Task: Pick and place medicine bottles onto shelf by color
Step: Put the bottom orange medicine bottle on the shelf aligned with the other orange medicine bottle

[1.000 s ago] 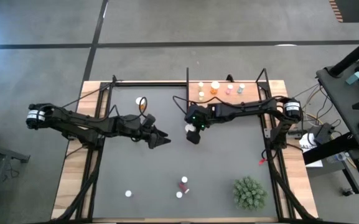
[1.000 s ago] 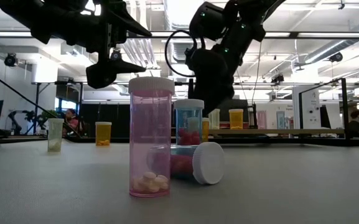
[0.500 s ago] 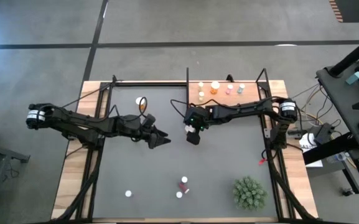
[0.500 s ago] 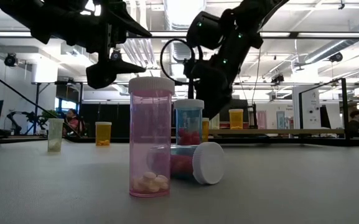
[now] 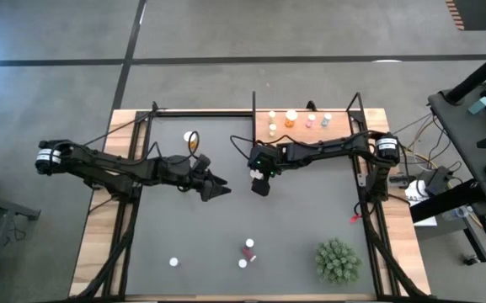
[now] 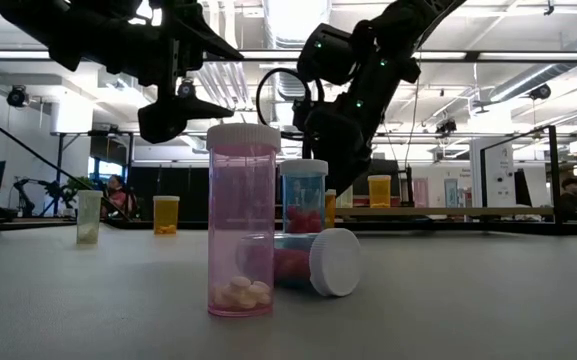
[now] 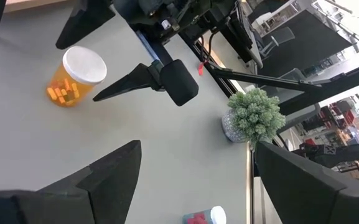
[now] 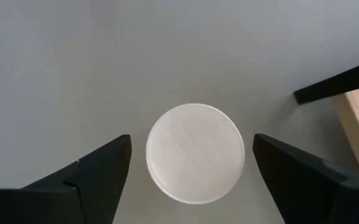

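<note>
Right gripper (image 5: 260,182): hangs near the mat's centre, pointing down at a tilt; jaws wide apart and holding nothing; in the right wrist view a white cap (image 8: 195,152) sits squarely between the two fingers (image 8: 92,174)
Target bottle: the capped bottle directly under the right gripper, standing upright on the dark mat (image 5: 310,210); its body colour cannot be told from above
Shelf (image 5: 297,124): at about 1 o'clock from the right gripper, near the mat's far edge; it bears a row of bottles (image 5: 291,117) with orange, pink and pale ones side by side
Left gripper (image 5: 213,187): at 9 o'clock from the right one, jaws spread and empty, waiting; an orange bottle (image 5: 191,139) stands at its 11 o'clock
Other bottles: a pink cluster (image 5: 248,250) near the mat's front edge at 6 o'clock, one of them lying on its side in the low view (image 6: 298,262); a white-capped one (image 5: 173,262) at 7 o'clock
Plant (image 5: 338,260): at 5 o'clock, well apart from the work
Step in hand: judged to be the descent onto the bottle for a grasp
How to do it well: drop straight down with the cap kept centred; close only once the pads are below the cap and on the body; lift vertically before swinging toward 1 o'clock; check the body colour before choosing a slot in the row
</note>
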